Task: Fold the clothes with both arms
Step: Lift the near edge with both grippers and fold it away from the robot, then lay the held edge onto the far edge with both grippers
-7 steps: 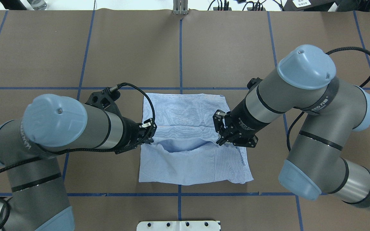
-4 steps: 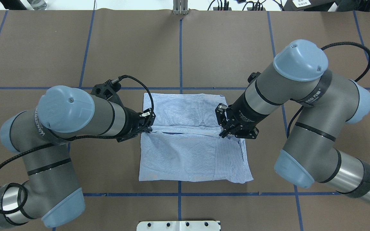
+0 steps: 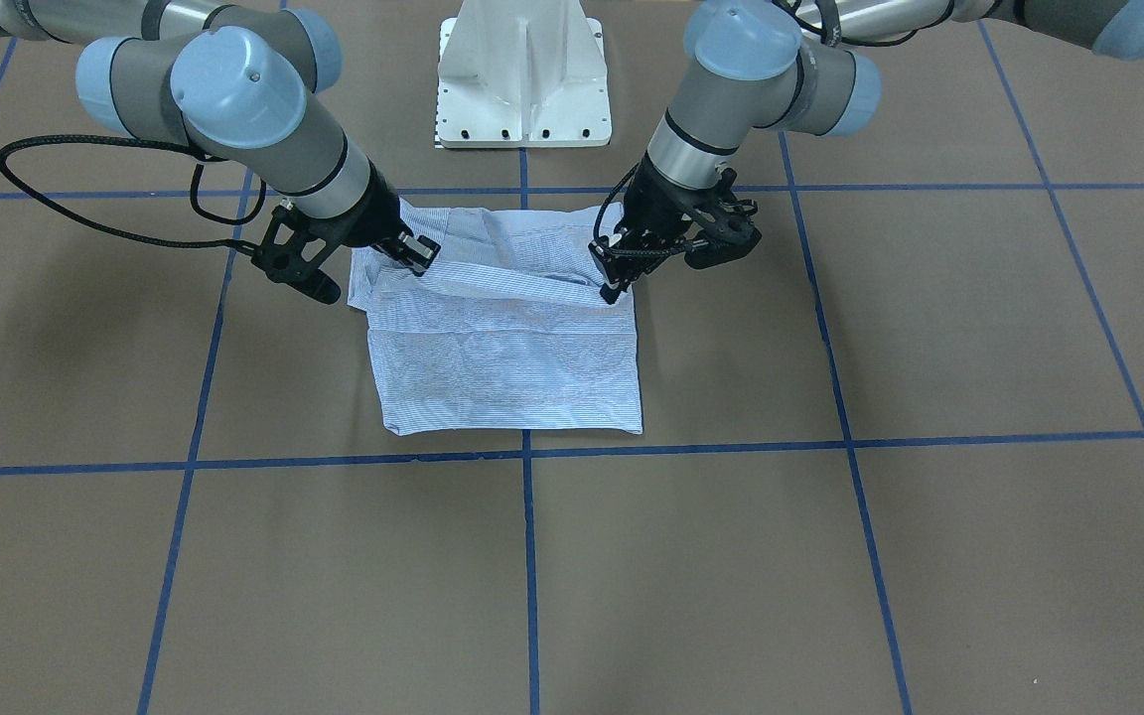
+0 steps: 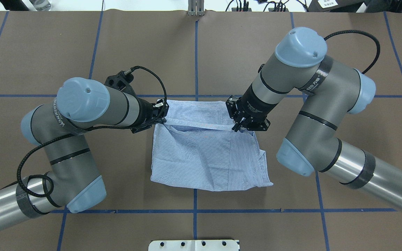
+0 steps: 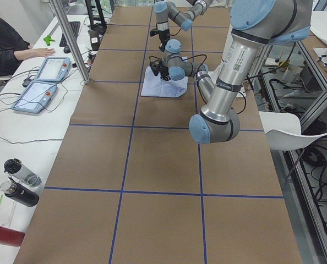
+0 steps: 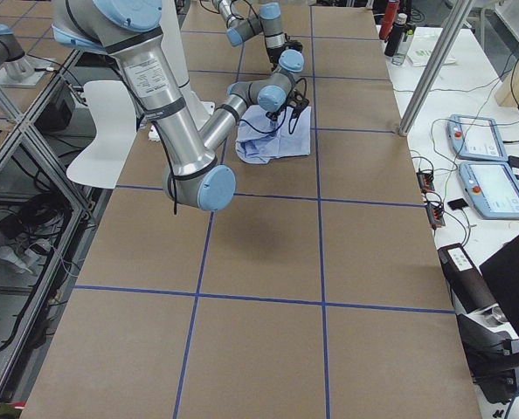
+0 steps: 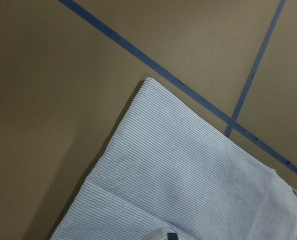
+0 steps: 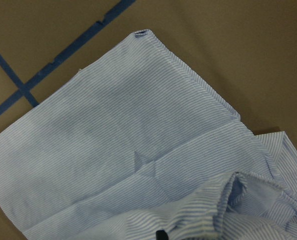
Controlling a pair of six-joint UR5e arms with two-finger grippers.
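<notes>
The light blue pinstriped shirt [image 4: 204, 157] lies folded on the brown table [image 4: 47, 52], its near half lifted and drawn over the far half. My left gripper [image 4: 163, 120] is shut on the raised fold edge at its left end. At the right end of that edge my right gripper [image 4: 237, 127] is shut too. In the front-facing view the left gripper [image 3: 612, 283] and right gripper [image 3: 415, 253] hold the edge taut above the shirt [image 3: 512, 367]. Both wrist views look down on the flat striped cloth [image 7: 188, 175] [image 8: 113, 150] beneath.
Blue tape lines [image 4: 195, 55] grid the table. The white pedestal base [image 3: 522, 79] stands at the robot's side. In the exterior left view a person [image 5: 4, 44] sits at a side bench with teach pendants [image 5: 42, 82] and bottles [image 5: 17, 181].
Both grippers have carried the held shirt edge away from the robot, toward the shirt's far edge. The uncovered far strip of cloth has shrunk.
</notes>
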